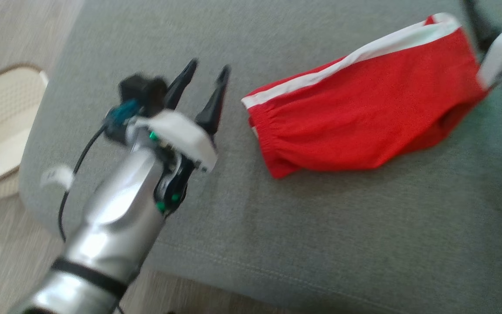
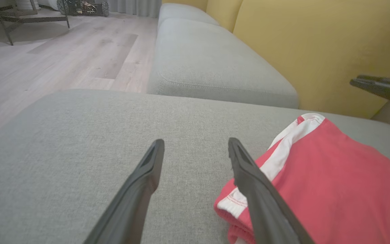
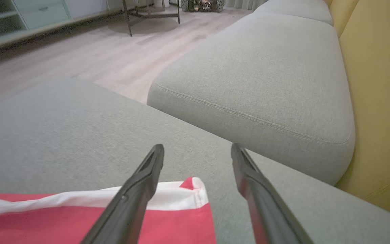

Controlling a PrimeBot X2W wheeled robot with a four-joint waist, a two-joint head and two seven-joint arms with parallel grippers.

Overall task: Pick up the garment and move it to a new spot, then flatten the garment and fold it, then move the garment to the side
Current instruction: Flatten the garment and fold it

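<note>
While a pale woven basket (image 1: 2,117) sits on the floor at the left, the left tool (image 1: 208,67) hangs over the grey sofa cushion (image 1: 320,226), fingers spread wide and empty. Just right of it the red garment (image 1: 364,113), white-striped, lies folded on the cushion. Over its right end the right tool (image 3: 197,149) is also spread wide, gripping nothing.

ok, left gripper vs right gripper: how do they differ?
Position: left gripper is by the red shorts' gathered end; right gripper is at the opposite, white-trimmed corner. Gap: left stands apart over bare grey cushion; right arm's pale forearm borders their edge in the head view. Shared: both jaws open, neither holding anything.
</note>
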